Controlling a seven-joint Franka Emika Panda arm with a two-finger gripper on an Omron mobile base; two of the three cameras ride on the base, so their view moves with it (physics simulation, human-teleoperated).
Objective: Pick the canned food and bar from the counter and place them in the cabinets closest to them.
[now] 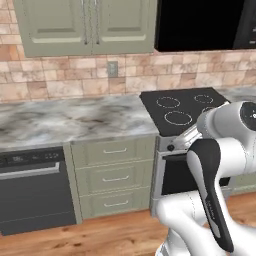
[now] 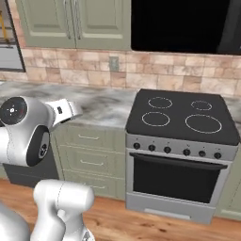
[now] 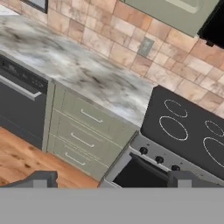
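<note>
The marbled bench (image 1: 65, 120) runs along the brick wall, from the left edge of the left base view to the black stove (image 2: 181, 117), whose cooktop sits flush against the bench's right end. Above the bench hang the pale green wall cabinets (image 1: 85, 25), both doors closed. A small grey outlet (image 1: 113, 68) is set in the brick just under them. Below the bench's front edge sit a dark dishwasher (image 1: 32, 190) toward the left and a stack of three drawers (image 1: 115, 177) just beside the stove. The stretch of bench in front of the robot carries neither the can nor the bar; I cannot tell where they lie. In the hand view the pincer (image 3: 113, 179) hangs in the air out in front of the drawers and the oven door, touching nothing, its two dark fingertips (image 3: 41, 178) standing wide apart at the bottom of that view with nothing between them.
</note>
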